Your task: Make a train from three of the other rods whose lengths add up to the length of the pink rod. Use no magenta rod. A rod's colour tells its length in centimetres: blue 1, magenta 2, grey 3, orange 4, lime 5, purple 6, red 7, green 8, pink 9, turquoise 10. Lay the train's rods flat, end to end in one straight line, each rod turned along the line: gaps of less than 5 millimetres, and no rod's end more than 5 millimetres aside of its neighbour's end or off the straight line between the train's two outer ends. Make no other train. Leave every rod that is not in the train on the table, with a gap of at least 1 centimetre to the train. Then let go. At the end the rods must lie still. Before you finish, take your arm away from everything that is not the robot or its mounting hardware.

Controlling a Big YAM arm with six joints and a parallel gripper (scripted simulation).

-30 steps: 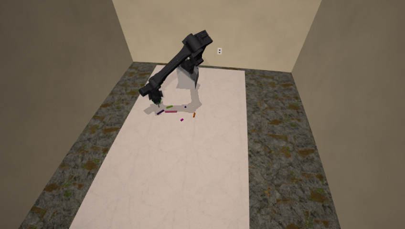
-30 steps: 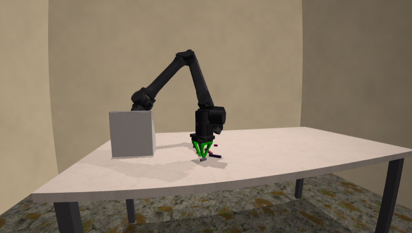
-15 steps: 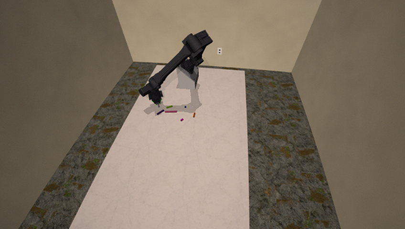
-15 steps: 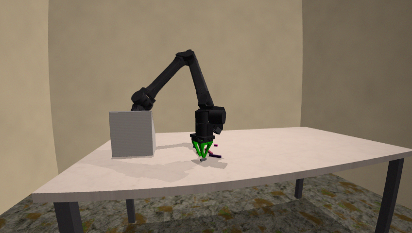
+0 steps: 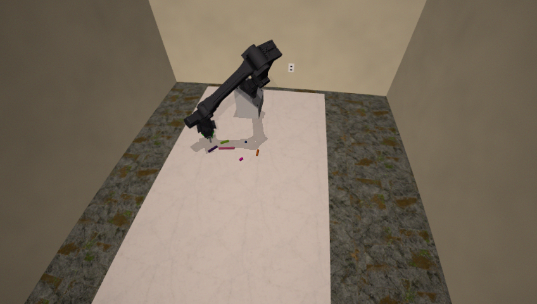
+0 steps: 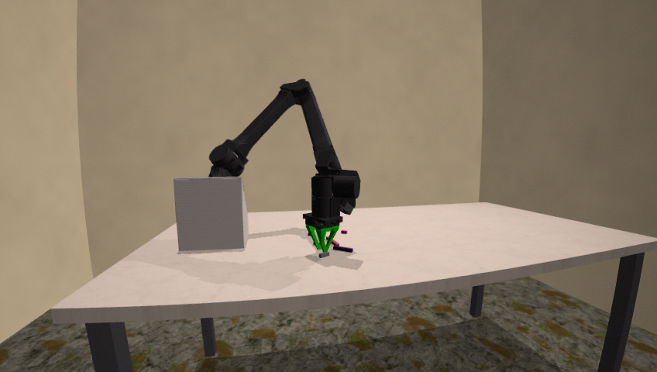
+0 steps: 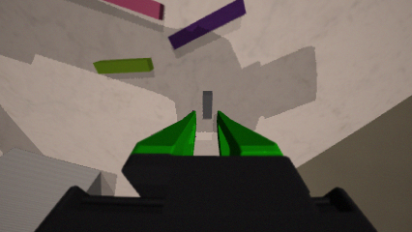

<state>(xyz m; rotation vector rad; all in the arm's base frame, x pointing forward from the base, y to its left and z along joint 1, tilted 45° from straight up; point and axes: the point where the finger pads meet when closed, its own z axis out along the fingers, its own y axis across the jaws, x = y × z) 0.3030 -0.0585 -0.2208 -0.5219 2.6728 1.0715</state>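
No train was laid; tool (image 5: 209, 136) (image 6: 321, 249) (image 7: 206, 115) stood slightly apart, empty; blue rod (image 5: 245, 142) (image 6: 309, 234), grey rod (image 5: 210, 140) (image 6: 324, 254) (image 7: 207, 104), lime rod (image 5: 224, 142) (image 7: 124, 66) likely needed joining.

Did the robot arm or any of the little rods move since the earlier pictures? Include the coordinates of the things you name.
Nothing visibly changed. The arm (image 5: 228, 84) (image 6: 318, 126) is in the same pose, and the grey rod (image 5: 210, 139) (image 6: 324, 254) (image 7: 207, 104) lies where it was.
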